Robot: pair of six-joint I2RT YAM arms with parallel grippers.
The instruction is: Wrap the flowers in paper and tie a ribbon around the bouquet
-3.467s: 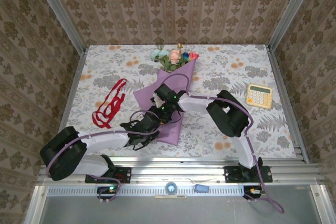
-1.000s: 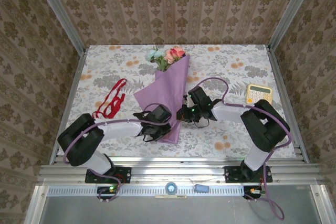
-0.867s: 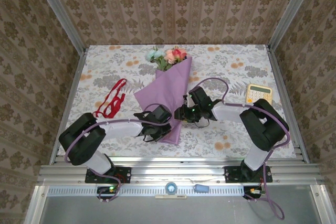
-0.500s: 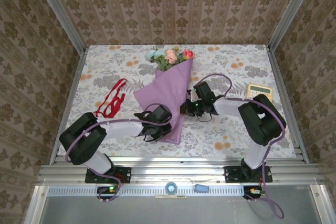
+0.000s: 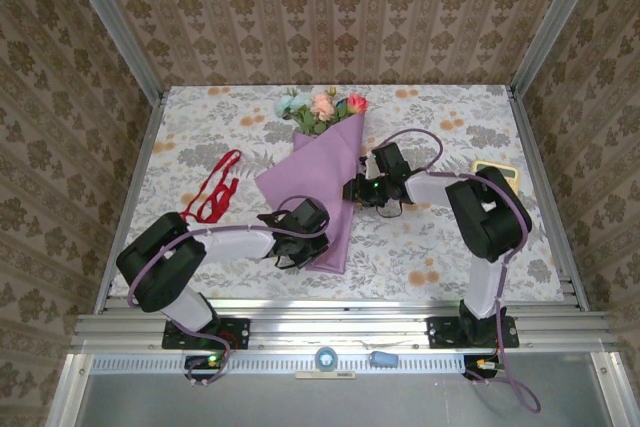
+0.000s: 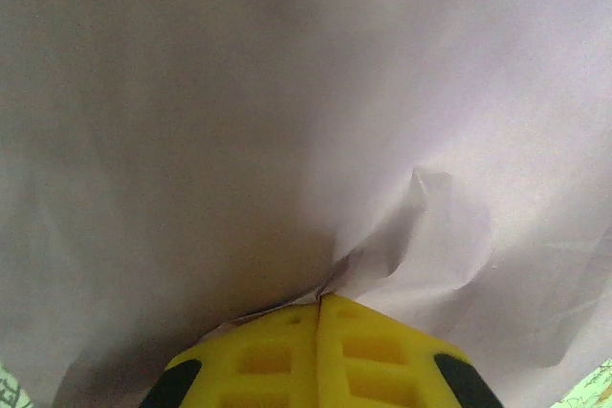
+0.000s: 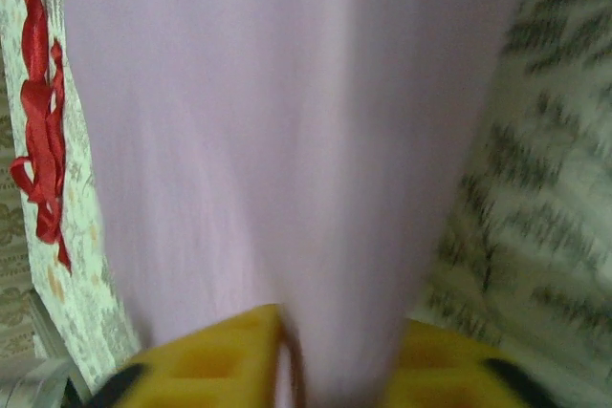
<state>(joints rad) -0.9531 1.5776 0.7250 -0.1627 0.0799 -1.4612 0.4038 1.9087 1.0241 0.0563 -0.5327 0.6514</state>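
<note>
The bouquet lies on the table, its flowers (image 5: 320,107) sticking out at the far end of the lilac paper (image 5: 325,172) cone. My left gripper (image 5: 303,243) is at the cone's near end, its yellow fingers (image 6: 258,360) shut on a creased fold of the paper (image 6: 287,93). My right gripper (image 5: 352,192) is at the cone's right edge about midway along. In the blurred right wrist view the paper (image 7: 268,121) runs down between its yellow fingers (image 7: 210,360), which are closing on it. The red ribbon (image 5: 210,192) lies loose to the left, also seen in the right wrist view as a ribbon (image 7: 38,140).
A yellow calculator (image 5: 497,169) sits at the right, partly hidden behind my right arm. The flowered tablecloth (image 5: 200,137) covers the table, with metal rails along its sides and patterned walls behind.
My right gripper has moved from over the cone's middle out to its right edge. The cone has shifted a little and the flower heads have turned. My left gripper has moved a little to the right.
</note>
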